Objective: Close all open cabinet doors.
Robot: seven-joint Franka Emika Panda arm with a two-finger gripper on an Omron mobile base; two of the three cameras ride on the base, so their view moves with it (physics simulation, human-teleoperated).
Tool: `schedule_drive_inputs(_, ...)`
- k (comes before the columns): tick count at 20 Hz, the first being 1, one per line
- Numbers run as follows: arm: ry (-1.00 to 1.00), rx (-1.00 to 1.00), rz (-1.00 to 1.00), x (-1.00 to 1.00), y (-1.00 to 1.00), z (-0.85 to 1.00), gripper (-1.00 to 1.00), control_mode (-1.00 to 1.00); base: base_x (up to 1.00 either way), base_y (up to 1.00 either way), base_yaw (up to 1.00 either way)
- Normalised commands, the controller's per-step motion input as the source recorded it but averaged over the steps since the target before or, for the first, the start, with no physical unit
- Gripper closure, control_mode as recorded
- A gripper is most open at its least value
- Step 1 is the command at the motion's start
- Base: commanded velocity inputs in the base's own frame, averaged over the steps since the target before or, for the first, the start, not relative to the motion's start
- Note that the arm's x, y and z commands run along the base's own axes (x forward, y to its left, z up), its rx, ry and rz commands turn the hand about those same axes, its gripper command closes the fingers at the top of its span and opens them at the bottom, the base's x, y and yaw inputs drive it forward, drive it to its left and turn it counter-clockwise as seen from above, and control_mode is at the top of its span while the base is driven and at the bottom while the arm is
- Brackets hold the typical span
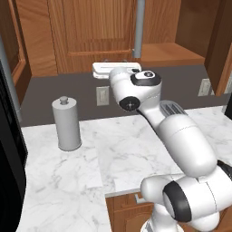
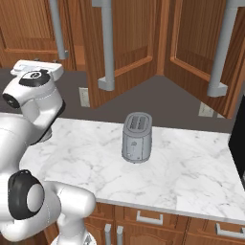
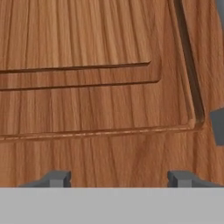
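Left base view: arm [image 1: 181, 149] nearest, reaching up to door [image 1: 90, 31]; canister [image 1: 67, 123] on counter [image 1: 59, 181].
Right base view: toaster [image 2: 137, 137], doors ajar above.
Hand view: fingertips [image 3: 54, 178] spread, empty, close against door panel.

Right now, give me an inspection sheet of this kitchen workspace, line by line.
Surface: white marble counter, bare between items.
Job's things: cabinet doors swung open above the counter, grey bar handle on one.
Clutter: grey toaster; grey paper towel holder.
Tool: tool open, close against a door panel.
Cables: nothing seen.
Surroundings: wall outlet on the dark backsplash; drawer fronts below.
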Motion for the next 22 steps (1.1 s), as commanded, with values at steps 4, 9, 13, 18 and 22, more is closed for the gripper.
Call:
schedule_drive_inputs(4,0.01,0.00,0.03,0.02,-0.02,0.00,-1.00,-1.00,0.00,0.00,0.00)
schedule_drive_inputs(9,0.00,0.00,0.01,-0.37,-0.11,0.00,-1.00,-1.00,0.00,0.00,0.00)
schedule_drive_inputs(13,0.03,0.00,0.00,-0.70,-0.15,0.08,-1.00,-1.00,0.00,0.00,0.00)
schedule_drive_inputs(18,0.07,-0.02,0.00,-0.64,-0.17,0.10,-1.00,-1.00,0.00,0.00,0.00)
schedule_drive_inputs(22,0.16,-0.02,0.00,-0.55,-0.17,0.34,-1.00,-1.00,0.00,0.00,0.00)
